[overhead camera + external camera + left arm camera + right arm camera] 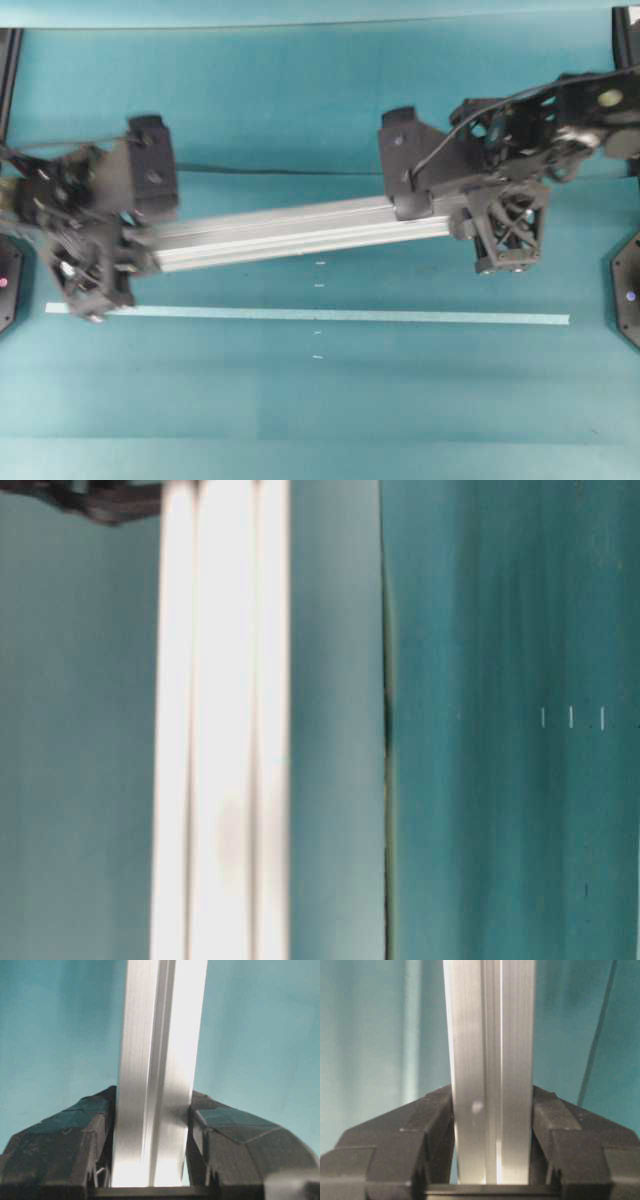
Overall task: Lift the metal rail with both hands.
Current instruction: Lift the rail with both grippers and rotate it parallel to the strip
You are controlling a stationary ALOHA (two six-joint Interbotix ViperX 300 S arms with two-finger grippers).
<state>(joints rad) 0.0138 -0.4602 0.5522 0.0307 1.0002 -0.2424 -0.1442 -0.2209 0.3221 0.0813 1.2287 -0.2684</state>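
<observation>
Both pincers should be rising at 1 matched rate, since the metal rail (300,232) is tilting, its right end sitting farther than its left. The left gripper (152,1125) is clamping the rail's left end and the right gripper (492,1120) its right end, above the teal table (300,400).

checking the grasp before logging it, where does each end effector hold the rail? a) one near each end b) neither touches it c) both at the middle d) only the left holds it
a, since the left end effector clamps the rail near one end and the right end effector near the other, and each wrist view shows fingers pressed on both sides of the rail.
</observation>
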